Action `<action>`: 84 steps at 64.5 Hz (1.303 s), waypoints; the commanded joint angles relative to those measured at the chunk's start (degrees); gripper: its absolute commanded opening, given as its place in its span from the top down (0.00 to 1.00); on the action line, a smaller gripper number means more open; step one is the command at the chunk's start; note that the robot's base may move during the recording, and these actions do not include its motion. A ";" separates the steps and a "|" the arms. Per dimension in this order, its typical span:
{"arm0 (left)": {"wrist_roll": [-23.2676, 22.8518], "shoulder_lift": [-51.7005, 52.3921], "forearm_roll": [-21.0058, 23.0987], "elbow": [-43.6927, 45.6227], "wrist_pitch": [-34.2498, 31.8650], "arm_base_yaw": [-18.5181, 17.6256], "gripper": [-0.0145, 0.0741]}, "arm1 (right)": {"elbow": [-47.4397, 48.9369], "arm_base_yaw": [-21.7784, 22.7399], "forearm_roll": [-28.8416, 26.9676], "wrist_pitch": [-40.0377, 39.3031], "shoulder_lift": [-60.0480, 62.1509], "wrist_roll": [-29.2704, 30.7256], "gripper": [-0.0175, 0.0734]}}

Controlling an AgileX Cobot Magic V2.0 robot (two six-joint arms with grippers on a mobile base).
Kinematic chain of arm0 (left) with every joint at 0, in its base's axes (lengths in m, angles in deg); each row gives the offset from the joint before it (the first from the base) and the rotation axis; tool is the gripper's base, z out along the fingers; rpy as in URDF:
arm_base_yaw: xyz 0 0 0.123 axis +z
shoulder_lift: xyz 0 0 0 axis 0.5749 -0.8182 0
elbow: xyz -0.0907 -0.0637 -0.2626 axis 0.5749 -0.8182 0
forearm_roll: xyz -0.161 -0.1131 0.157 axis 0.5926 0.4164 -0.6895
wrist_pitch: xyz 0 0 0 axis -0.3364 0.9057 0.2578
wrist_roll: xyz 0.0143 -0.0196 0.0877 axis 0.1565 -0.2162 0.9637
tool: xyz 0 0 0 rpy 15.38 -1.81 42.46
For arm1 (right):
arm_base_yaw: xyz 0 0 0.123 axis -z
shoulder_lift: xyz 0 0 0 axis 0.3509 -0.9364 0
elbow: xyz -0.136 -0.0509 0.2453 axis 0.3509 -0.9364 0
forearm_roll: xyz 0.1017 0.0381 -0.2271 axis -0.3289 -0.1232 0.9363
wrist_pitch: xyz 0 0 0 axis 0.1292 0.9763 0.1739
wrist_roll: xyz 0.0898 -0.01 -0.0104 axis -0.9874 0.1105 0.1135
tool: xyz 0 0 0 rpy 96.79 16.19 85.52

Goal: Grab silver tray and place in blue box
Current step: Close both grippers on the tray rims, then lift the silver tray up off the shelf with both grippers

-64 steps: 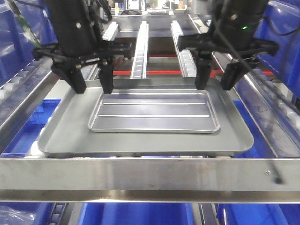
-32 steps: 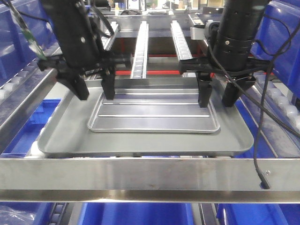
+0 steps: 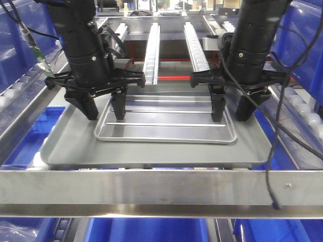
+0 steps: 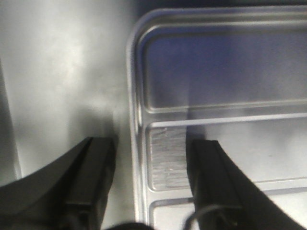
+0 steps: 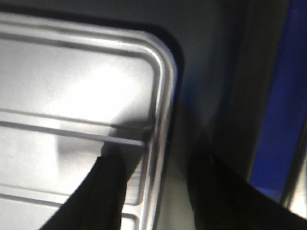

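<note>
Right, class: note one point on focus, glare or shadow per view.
Front view: sharp, evenly lit, bluish sheen on the silver tray. Left wrist view: soft focus, jaws dark and blurred. Right wrist view: bright glare on the tray base, jaw shadow below it.

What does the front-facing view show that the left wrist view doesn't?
Front-facing only: the whole silver tray lying inside the larger grey tray, the right claw open astride its right rim, and the roller rails behind. Left wrist only: close up, the rim runs between the fingers, one over the silver tray's base and one over the grey tray. It also shows a scuffed patch between the ridge lines. Both: the left claw open, straddling the silver tray's left rim, not yet closed.
</note>
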State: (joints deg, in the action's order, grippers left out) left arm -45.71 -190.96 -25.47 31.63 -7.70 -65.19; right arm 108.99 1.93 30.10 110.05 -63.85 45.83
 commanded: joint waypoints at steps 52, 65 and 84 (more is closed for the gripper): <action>-0.80 0.65 2.50 1.93 3.98 0.06 0.95 | 1.75 0.24 1.36 -1.46 2.37 0.24 0.74; -0.89 2.67 2.29 3.33 6.80 0.06 0.95 | 2.83 0.24 2.69 2.34 4.95 0.24 0.74; -1.97 14.70 1.12 5.75 11.98 -0.40 0.95 | 4.47 -2.14 6.37 8.79 16.71 -0.07 0.74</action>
State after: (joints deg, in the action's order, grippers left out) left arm -47.11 -183.62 -22.72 35.32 3.46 -64.99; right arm 111.21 0.66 33.27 118.56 -54.18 45.30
